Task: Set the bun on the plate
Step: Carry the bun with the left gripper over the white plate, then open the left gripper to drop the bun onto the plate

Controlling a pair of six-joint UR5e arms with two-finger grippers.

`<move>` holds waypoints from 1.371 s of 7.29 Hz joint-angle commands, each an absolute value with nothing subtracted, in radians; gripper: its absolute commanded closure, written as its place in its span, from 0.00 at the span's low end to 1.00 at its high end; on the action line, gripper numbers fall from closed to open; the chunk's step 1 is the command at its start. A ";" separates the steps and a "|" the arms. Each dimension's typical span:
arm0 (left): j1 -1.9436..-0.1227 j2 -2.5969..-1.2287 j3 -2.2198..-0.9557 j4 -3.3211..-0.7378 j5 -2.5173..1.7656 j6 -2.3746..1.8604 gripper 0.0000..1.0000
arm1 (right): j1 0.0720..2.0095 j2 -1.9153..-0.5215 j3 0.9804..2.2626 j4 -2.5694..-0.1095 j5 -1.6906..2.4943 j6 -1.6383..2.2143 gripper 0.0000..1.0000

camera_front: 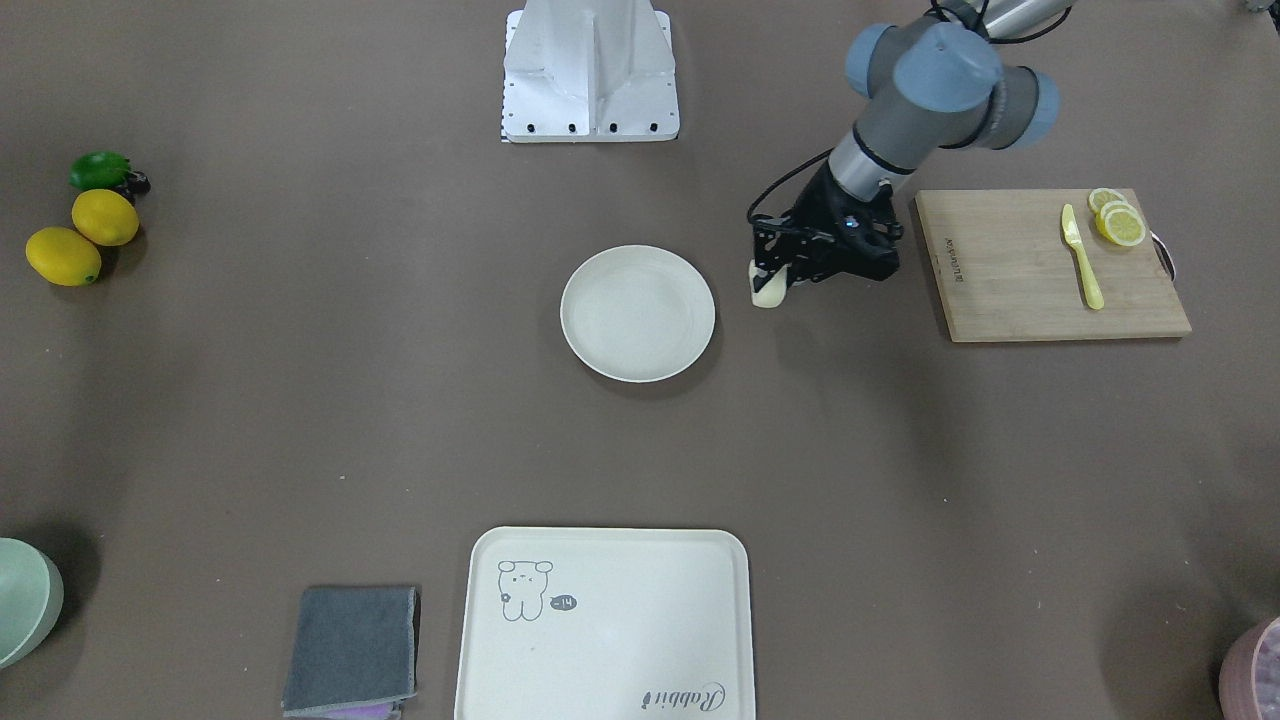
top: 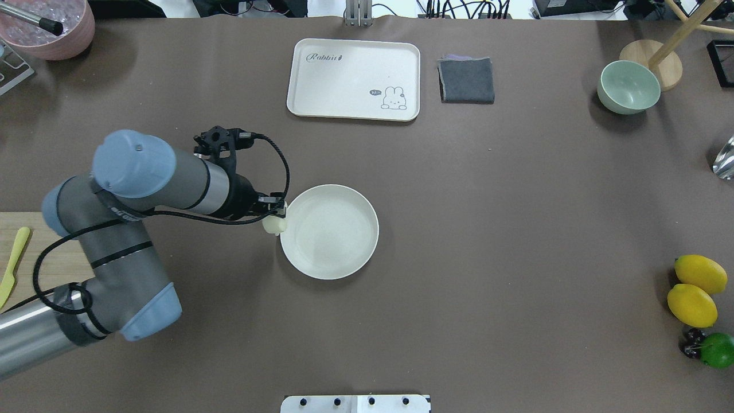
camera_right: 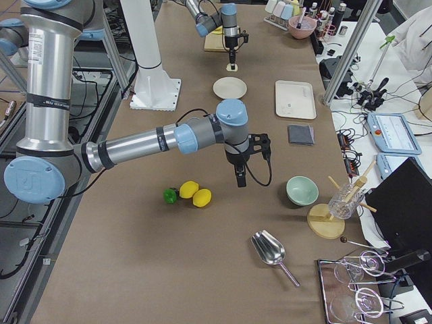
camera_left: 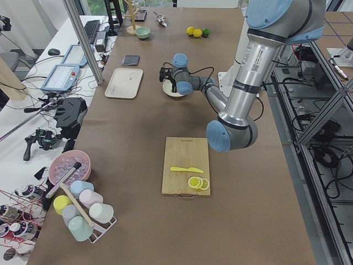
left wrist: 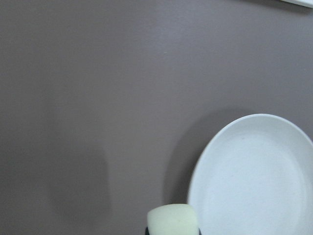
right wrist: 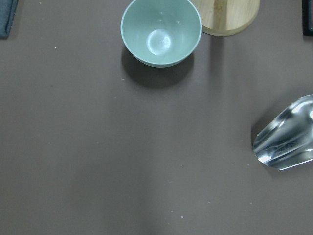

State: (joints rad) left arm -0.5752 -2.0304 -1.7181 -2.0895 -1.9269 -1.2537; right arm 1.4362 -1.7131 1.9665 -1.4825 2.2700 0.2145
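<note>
The round cream-white plate [top: 338, 241] lies empty at the table's middle, also seen as the plate [camera_front: 638, 313] and the plate [left wrist: 254, 181]. My left gripper [top: 276, 219] is shut on the pale cream bun [top: 274, 225], holding it just outside the plate's rim on the side toward the cutting board. The front view shows the bun [camera_front: 767, 289] hanging upright from the left gripper [camera_front: 770, 280], slightly above the table. The top of the bun [left wrist: 172, 220] shows at the left wrist view's bottom edge. My right gripper [camera_right: 239, 178] hovers far off near the lemons; I cannot tell its state.
A wooden cutting board [camera_front: 1010, 290] with a yellow knife [camera_front: 1082, 259] and lemon slices [camera_front: 1118, 220] lies beyond my left arm. The rabbit tray [camera_front: 650, 600] and a grey cloth [camera_front: 352, 648] sit along the operators' side. Lemons [camera_front: 80, 237], a green bowl [top: 628, 87] and a metal scoop [right wrist: 286, 134] lie toward the far end.
</note>
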 commanded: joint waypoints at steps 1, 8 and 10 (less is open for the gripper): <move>-0.523 -2.143 -1.619 -2.082 -1.866 -1.279 0.68 | 1.529 -1.750 1.907 -1.490 2.282 0.036 0.00; -0.537 -2.131 -1.714 -1.969 -1.818 -1.282 0.03 | 1.629 -1.848 1.858 -1.480 2.299 -0.035 0.00; -0.613 -2.047 -1.947 -1.673 -1.845 -1.173 0.03 | 1.629 -1.870 1.841 -1.477 2.298 -0.034 0.00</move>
State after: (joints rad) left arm -0.5636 -2.0987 -1.8127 -1.8388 -1.8305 -1.2365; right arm 1.6288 -1.8565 1.8489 -1.4793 2.2985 -0.0349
